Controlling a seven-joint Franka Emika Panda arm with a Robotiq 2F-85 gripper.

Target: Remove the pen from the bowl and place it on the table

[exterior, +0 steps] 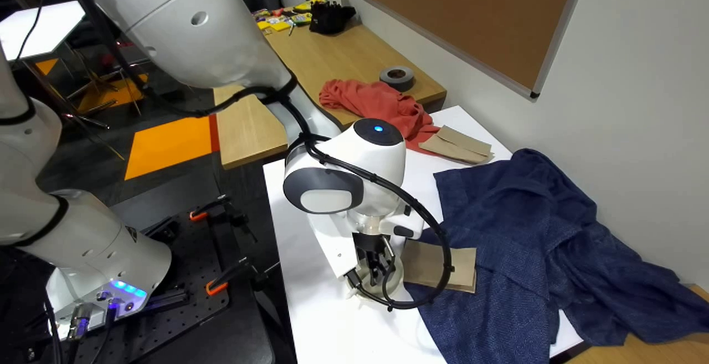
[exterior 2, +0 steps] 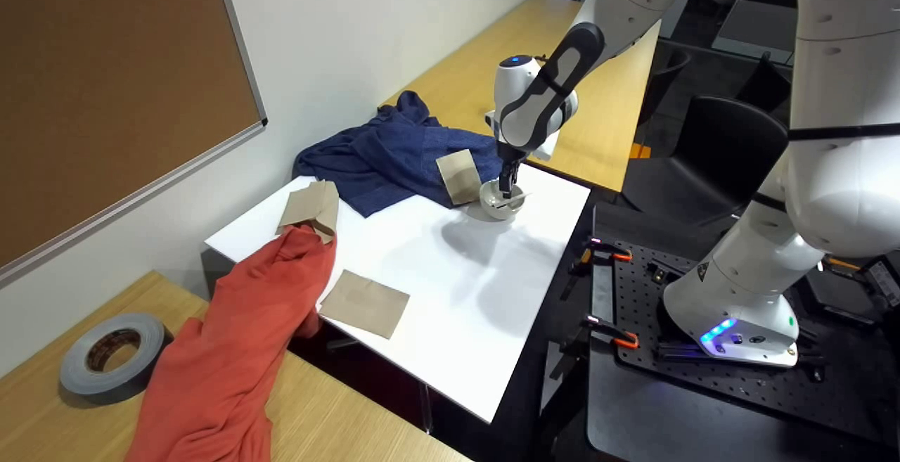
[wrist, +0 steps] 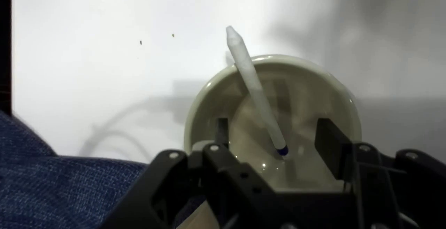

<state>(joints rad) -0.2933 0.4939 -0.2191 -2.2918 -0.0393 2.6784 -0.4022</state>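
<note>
Hanging over the bowl [wrist: 306,89] with its fingers [wrist: 331,145] pointing down, the gripper [wrist: 273,135] is standing spread wide; from the wrist view I'm seeing a broad gap between the two tips. The pen [wrist: 256,88] is showing in that gap, ungripped, a whitish stick with a dark blue end. It is slanting across the bowl: the blue end is lying inside, the shaft is leaning on the rim, and the tapered end is poking out over the white-topped table [exterior 2: 422,293]. I'm not managing to tell whether the fingertips are sitting below the rim or just above it.

In both exterior views the white arm [exterior: 216,37] is arching over the table, and the bowl is sitting there near a rumpled navy cloth [exterior 2: 394,152]. A brown paper piece [exterior 2: 458,177] is lying just beside the bowl, partly over that cloth. Well apart, in an exterior view, a flat brown sheet [exterior 2: 364,304] is resting at the table's edge, and a creased brown piece [exterior 2: 309,202] is touching the end of a red cloth [exterior 2: 225,356]. That cloth is spreading onto a wooden desk [exterior 2: 316,413], where a roll of grey tape [exterior 2: 116,356] is lying just beside it. A brown board [exterior: 471,15] is hanging on the wall [exterior: 637,131], and blue lights [exterior 2: 718,330] are glowing on the arm's base [exterior 2: 745,300].
</note>
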